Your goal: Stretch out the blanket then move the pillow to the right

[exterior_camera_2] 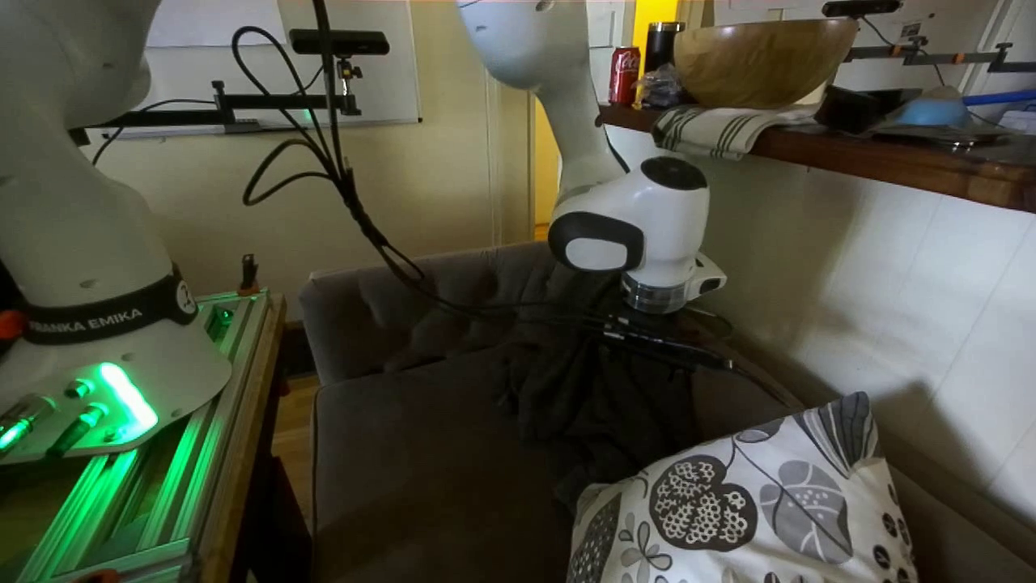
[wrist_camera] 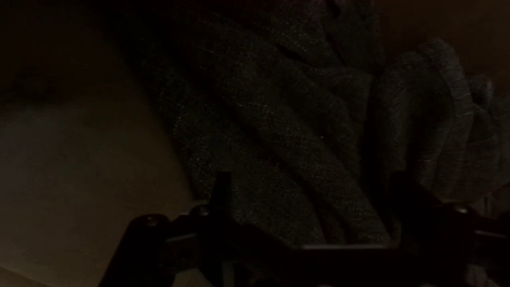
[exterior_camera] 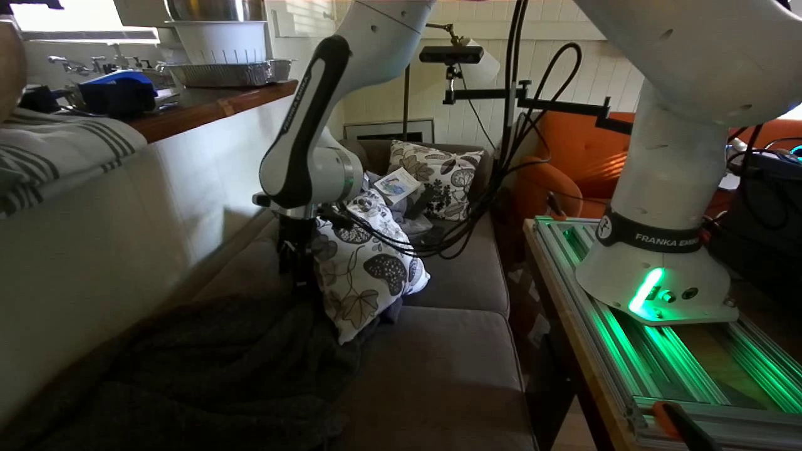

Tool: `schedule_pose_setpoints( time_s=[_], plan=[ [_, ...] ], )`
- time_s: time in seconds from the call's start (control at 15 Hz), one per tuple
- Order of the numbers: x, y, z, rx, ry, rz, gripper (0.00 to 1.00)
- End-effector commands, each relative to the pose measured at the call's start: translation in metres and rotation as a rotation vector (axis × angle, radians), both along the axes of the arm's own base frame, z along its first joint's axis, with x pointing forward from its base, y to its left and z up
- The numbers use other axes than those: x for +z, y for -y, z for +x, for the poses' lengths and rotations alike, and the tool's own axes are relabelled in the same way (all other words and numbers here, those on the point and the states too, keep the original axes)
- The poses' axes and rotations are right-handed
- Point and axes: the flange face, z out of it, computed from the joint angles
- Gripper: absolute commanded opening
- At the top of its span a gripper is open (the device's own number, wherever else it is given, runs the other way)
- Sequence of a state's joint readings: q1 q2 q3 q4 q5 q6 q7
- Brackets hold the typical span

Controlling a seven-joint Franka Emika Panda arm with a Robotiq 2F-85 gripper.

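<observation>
In the wrist view my hand (wrist_camera: 310, 177) is spread over the blanket (wrist_camera: 275, 127), pinching nothing; I'd straddle one thick fold before gripping; in an exterior view the pillow (exterior_camera: 369, 269) sits against the blanket, near the hand, so I'd pull away from it; in an exterior view the bare sofa seat (exterior_camera_2: 421, 470) suits a low, slow drag

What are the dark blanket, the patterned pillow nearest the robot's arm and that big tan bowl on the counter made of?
Blanket: soft, matte fabric, perhaps wool-like; the wrist view shows flecked texture in loose folds.
Pillow: matte printed cloth, possibly cotton; its plump shape suggests soft filling.
Bowl: probably wood or bamboo, smooth, perhaps lightly polished; tan, grain-like streaks show.
</observation>
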State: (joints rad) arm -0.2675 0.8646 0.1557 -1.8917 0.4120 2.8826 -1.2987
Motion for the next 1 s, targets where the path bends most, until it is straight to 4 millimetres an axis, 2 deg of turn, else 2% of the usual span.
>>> schedule_pose_setpoints(
  time_s=[0.0, 0.27, 0.4, 0.6, 0.8, 0.87, 0.93],
  plan=[
    [-0.019, 0.005, 0.018, -0.03, 0.105, 0.015, 1.0],
    [-0.035, -0.003, 0.029, 0.009, 0.178, -0.039, 1.0],
    [-0.043, -0.007, 0.032, 0.031, 0.183, -0.067, 0.94],
    [-0.056, -0.009, 0.036, 0.046, 0.186, -0.09, 0.6],
    [-0.065, -0.009, 0.04, 0.056, 0.184, -0.106, 0.43],
    [-0.068, -0.009, 0.041, 0.059, 0.184, -0.109, 0.31],
    [-0.069, -0.009, 0.042, 0.062, 0.184, -0.111, 0.25]
  ],
)
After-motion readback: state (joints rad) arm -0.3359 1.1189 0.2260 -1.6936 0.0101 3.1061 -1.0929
